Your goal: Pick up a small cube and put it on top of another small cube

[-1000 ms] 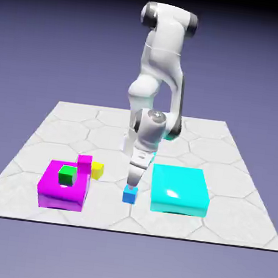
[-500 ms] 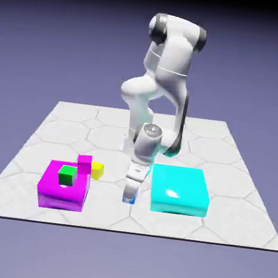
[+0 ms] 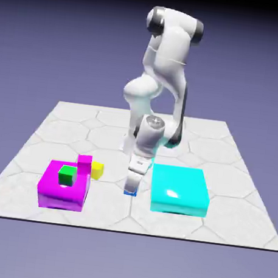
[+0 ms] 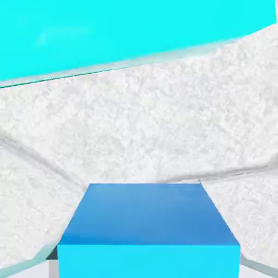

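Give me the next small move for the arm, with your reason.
Probably lift the blue cube straight up: the hand is shut on it, and the yellow cube it likely goes onto sits well off toward the exterior view's left, beside the small magenta cube.

No readable text, label, brand, number or sign shows in either view.
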Controlling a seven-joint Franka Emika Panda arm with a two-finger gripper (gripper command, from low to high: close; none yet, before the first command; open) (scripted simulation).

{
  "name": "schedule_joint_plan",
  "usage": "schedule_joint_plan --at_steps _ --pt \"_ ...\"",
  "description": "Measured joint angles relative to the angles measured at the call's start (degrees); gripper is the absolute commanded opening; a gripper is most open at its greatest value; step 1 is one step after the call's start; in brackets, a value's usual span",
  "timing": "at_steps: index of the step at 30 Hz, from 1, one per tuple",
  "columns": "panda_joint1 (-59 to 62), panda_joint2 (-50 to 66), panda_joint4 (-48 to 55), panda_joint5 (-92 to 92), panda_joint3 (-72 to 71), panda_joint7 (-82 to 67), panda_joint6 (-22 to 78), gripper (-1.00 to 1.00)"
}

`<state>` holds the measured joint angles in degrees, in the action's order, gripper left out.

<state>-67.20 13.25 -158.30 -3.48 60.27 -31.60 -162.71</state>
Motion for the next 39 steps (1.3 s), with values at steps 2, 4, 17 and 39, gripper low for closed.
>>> schedule_joint_plan --at_steps 2,4,17,39 --pt "-3.68 -1.48 -0.32 2.34 4.15 1.65 1.33 -1.00" --pt "-7.36 -2.96 -0.65 4.67 8.30 3.30 2.65 -1.00" --pt "14.63 -12.43 -2.75 9.54 -2.85 29.87 19.50 -1.00" --pt "60.01 -33.22 -6.97 27.81 -16.00 78.89 25.63 -1.00"
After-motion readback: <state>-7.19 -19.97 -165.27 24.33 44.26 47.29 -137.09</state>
